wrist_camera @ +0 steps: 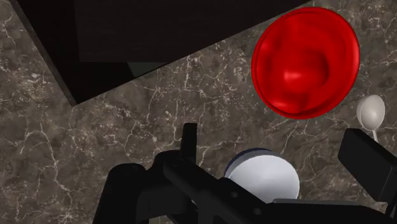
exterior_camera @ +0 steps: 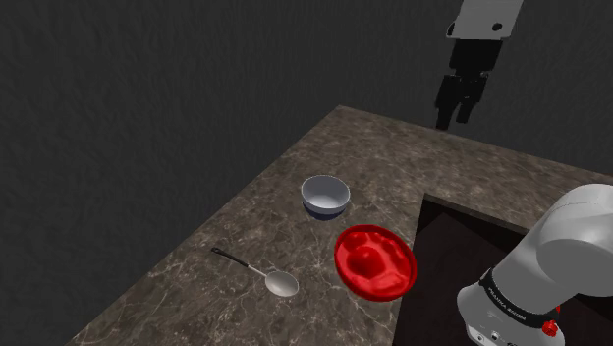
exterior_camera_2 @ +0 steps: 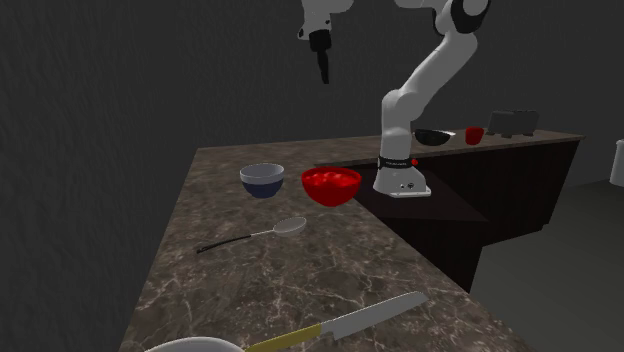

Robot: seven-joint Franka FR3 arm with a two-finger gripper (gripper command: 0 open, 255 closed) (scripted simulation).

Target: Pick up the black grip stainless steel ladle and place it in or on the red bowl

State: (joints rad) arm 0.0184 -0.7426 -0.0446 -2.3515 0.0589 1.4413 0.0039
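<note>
One ladle (exterior_camera: pixel 257 268) lies flat on the counter (exterior_camera: pixel 177 305), far below the pincer (exterior_camera: pixel 459 118) and toward the shoulder view's near left of it. The pincer hangs high, roughly over the grey bowl (exterior_camera: pixel 324 195), with its fingers apart and nothing between them. The ladle's long axis runs aslant, with the dark handle end to the far left and the scoop to the near right. The scoop is near the red bowl (exterior_camera: pixel 374 260) but apart from it. The next move likely calls for a long descent and a wrist turn, so the fingers close across the handle.
</note>
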